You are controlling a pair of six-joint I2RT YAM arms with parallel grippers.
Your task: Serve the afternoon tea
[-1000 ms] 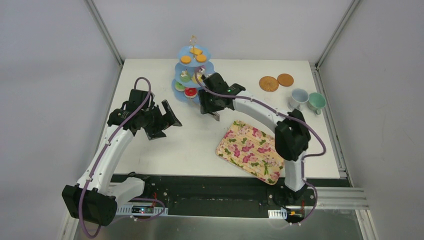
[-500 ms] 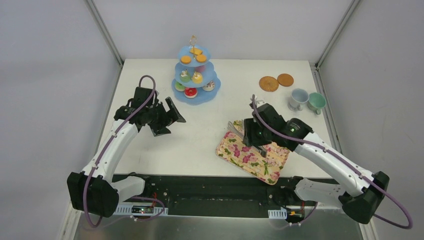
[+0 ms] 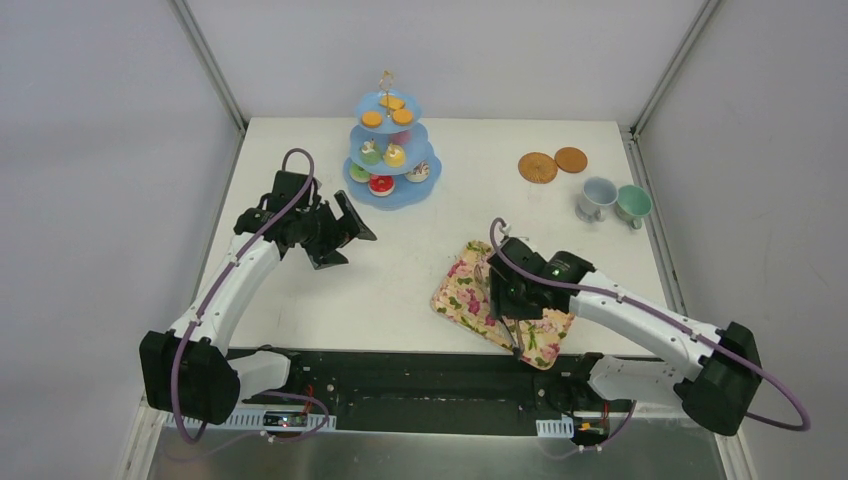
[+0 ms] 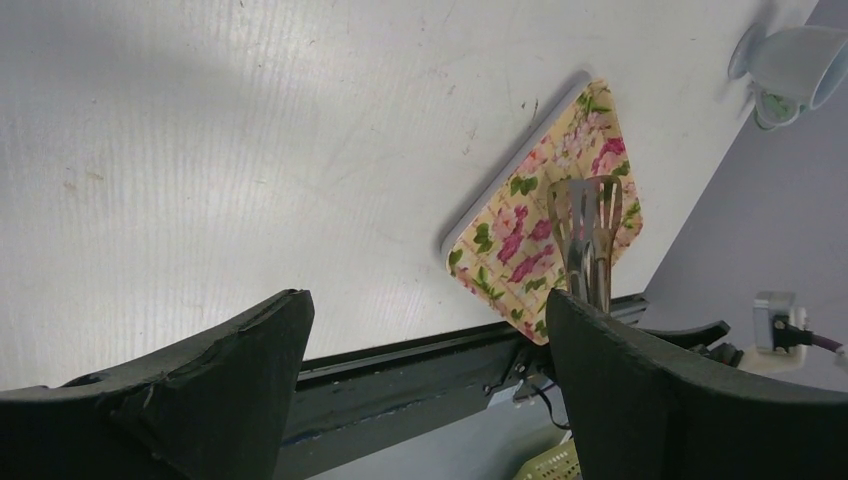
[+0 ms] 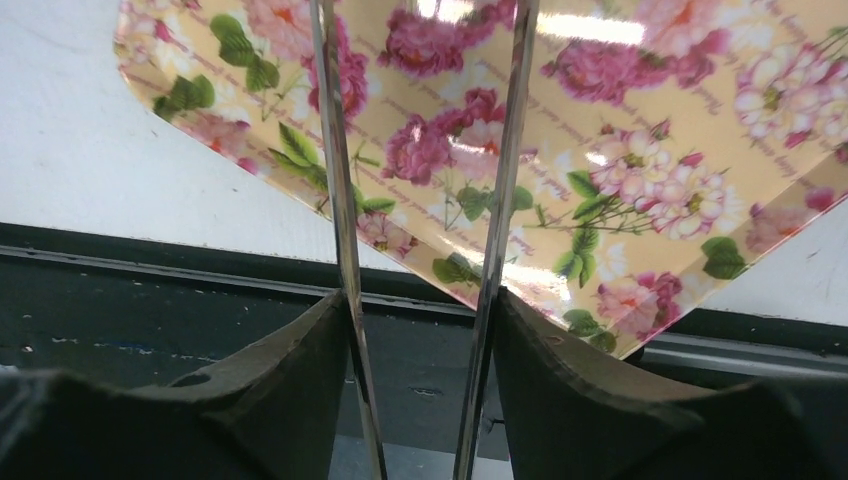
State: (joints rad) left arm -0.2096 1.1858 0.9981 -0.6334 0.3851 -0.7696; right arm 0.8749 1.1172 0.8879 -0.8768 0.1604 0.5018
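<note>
Metal tongs (image 5: 340,200) are being gripped by the right tool (image 3: 508,305), with both blades being pinched between its fingers (image 5: 290,370) in the wrist view. The tongs are being held low over the flowered tray (image 3: 462,290), toward its near half, by the table (image 3: 400,270) edge. Whether the blades are touching the tray cannot be told. A second ago this tool was being held against the lower tiers of the blue stand (image 3: 402,201). Half a second ago it was over the tray's far end, and now it is being carried nearer the arm bases.

The sweets (image 3: 381,185) are being kept on the stand's three tiers at the far side of the table, well apart from the tray. Biscuits are on top, cupcakes in the middle and donuts at the bottom, the same layout as half a second ago.

The left tool (image 3: 340,232) is being held open, jaws spread wide, above the table left of the stand. It is being shifted slightly toward the stand compared with a second ago. Two cups (image 3: 598,197) and two coasters (image 3: 537,167) at the far right are being left where they were.
</note>
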